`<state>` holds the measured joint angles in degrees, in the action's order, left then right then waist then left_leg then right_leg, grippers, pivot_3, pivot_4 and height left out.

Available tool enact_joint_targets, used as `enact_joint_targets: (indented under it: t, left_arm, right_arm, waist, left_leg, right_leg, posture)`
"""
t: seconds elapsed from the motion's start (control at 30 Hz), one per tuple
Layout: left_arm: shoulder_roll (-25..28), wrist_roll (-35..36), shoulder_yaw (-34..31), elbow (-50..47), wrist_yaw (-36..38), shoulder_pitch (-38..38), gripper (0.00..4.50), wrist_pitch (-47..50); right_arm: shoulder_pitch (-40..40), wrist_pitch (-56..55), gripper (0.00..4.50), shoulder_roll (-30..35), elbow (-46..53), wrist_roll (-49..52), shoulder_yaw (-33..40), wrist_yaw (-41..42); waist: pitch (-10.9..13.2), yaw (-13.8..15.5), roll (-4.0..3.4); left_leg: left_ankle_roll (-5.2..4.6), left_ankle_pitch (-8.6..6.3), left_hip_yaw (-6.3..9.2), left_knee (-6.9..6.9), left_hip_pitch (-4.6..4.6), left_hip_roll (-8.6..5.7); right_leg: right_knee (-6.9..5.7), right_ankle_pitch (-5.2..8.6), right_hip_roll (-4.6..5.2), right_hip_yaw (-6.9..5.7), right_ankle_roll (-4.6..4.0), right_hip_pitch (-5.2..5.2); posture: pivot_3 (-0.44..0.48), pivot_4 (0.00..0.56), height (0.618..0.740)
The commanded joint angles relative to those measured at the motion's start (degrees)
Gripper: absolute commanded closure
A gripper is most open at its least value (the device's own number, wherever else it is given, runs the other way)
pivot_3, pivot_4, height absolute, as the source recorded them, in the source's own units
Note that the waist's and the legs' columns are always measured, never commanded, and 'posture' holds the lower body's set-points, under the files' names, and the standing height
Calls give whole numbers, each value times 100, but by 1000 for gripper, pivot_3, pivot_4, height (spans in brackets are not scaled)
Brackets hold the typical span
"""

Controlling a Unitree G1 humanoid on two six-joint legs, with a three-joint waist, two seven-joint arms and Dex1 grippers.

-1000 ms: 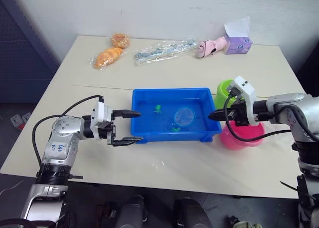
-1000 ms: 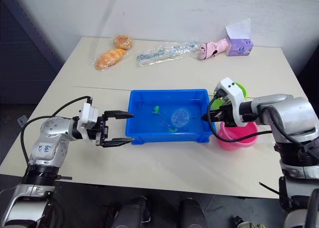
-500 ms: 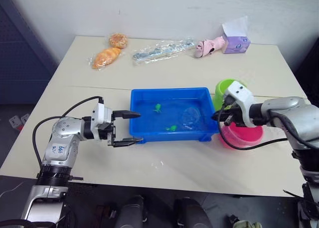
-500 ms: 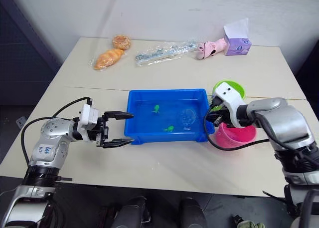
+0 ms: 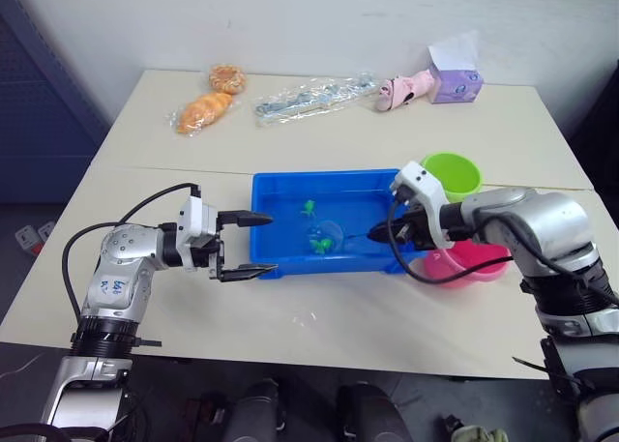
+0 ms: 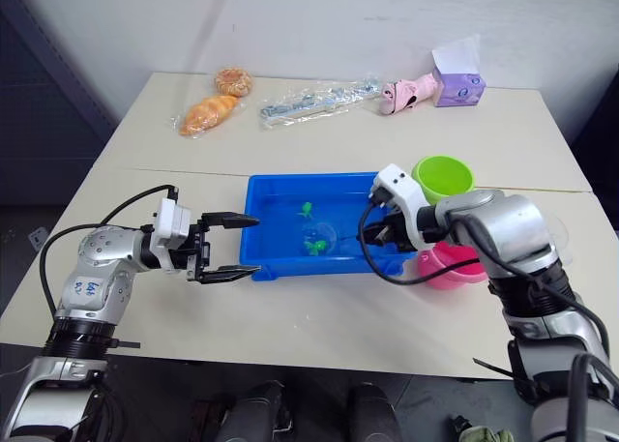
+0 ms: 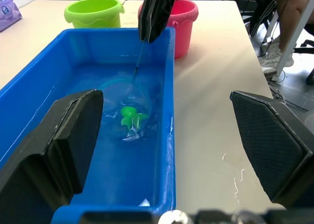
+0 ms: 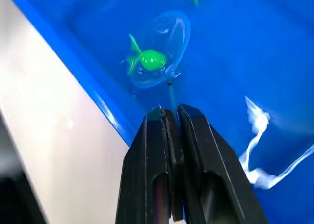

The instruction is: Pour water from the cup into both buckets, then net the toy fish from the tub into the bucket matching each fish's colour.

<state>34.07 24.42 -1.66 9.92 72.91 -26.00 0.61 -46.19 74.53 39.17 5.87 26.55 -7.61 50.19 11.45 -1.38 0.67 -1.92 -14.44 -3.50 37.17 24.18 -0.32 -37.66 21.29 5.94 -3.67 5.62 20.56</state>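
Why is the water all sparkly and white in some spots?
Right wrist view: light glints in white streaks on the water in the tub and around the net. Left wrist view: pale ripples shine around the green fish.

Right gripper point(image 5: 379, 236): now further left in frame, over the tub's point(image 5: 280, 187) right part instead of beside the buckets.
Net point(image 5: 325, 237): hoop now nearer tub centre.
Green fish point(image 8: 148, 60): now within the hoop.
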Motion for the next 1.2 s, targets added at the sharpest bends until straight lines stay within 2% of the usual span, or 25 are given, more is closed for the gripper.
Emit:
enact_joint_targets:
  t: [0.03,0.13,0.27,0.47,0.77,0.93,1.03,1.2]
  left_arm:
    - [54,7,-89,-107,-38,-18,39,-36]
    - [36,-9,-73,-65,-54,-57,39,-58]
    - [-4,-12,-54,-55,-89,-115,39,-46]
    - [-139,300,-80,-292,-97,-237,39,243]
    - [-568,441,-95,-295,-983,-928,39,1321]
    - [-665,446,-56,-278,-977,-1039,39,1486]
    - [-699,419,-15,-260,-956,-1081,39,1559]
    - [-930,55,130,-71,-1183,-1140,39,1181]
  right_arm:
    - [-77,668,4500,-76,8,456,720,-116]
    - [-36,1176,4500,-272,-116,704,1343,-305]
    - [-43,1749,4500,-531,110,1150,2538,-504]
    - [470,1797,4500,-339,937,1738,3391,-971]
    - [967,1797,4500,-8,1343,2422,4989,-2248]
    - [1184,1795,4500,315,1327,2183,5236,-2511]
    - [1270,1467,4500,440,1187,1939,5124,-2652]
    - [1596,173,4500,681,799,1233,4382,-2665]
  waist:
    - [0,9,0]
    - [0,-6,0]
    - [0,-7,0]
    - [0,-8,0]
    - [0,45,0]
    - [0,9,0]
    - [0,-6,0]
    - [0,10,0]
  left_leg:
    - [-1,-1,2,0,0,0]
    - [-2,-1,0,-2,0,0]
    - [-1,-1,-1,-5,0,-1]
    - [-2,-2,-2,-12,0,-1]
    - [-2,-2,-2,-12,1,-2]
    - [0,0,-7,-11,0,-1]
    - [2,1,-8,-11,-1,-1]
    - [2,1,-11,-10,-1,-1]
  right_leg:
    - [1,0,1,-1,0,-1]
    - [2,0,2,-1,-1,-2]
    - [-1,0,1,0,-1,0]
    - [3,0,1,2,-1,1]
    - [3,-1,-1,2,0,-1]
    - [4,-1,-5,6,0,0]
    - [3,-1,-7,8,0,0]
    - [7,-1,-8,11,0,-1]
  posture:
    - [0,150,740]
    - [0,150,740]
    - [0,150,740]
    - [0,150,740]
    - [0,150,740]
    - [0,150,740]
    - [0,150,740]
    - [0,150,740]
